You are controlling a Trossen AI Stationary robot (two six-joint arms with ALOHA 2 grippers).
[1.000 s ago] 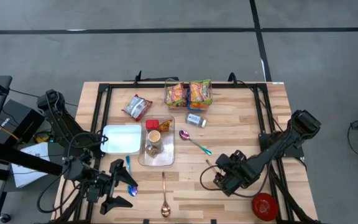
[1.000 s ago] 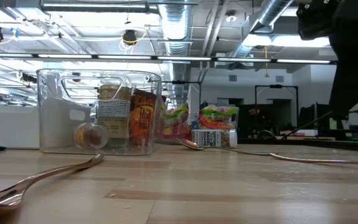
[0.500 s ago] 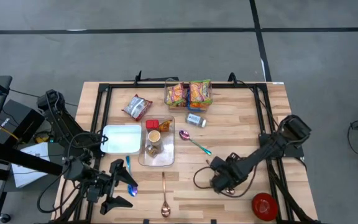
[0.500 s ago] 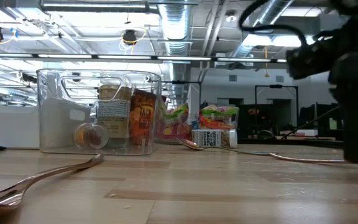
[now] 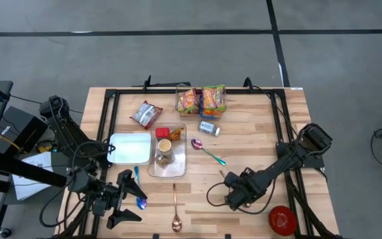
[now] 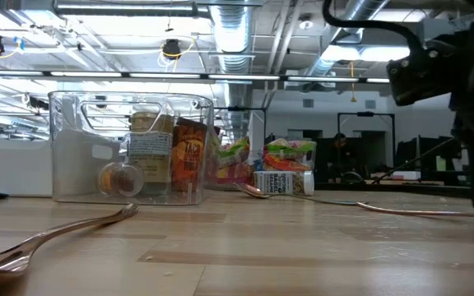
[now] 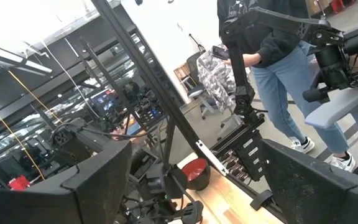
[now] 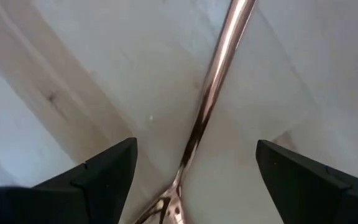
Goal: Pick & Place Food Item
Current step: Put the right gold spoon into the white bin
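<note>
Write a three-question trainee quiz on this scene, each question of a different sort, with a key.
1. True or false: the right gripper is shut on the copper spoon.
2. Where is the red bowl? A, on the table near the right arm. B, inside the clear container. C, on the white plate.
3. Fill in: ___ colourful snack bags lie side by side at the far edge.

Key: 1 false, its fingers stand open with the spoon lying between them. 2 A. 3 two.

A glossy copper-toned metal spoon (image 8: pixel 211 93) lies on the smooth, pale wooden table (image 8: pixel 73 56).
</note>
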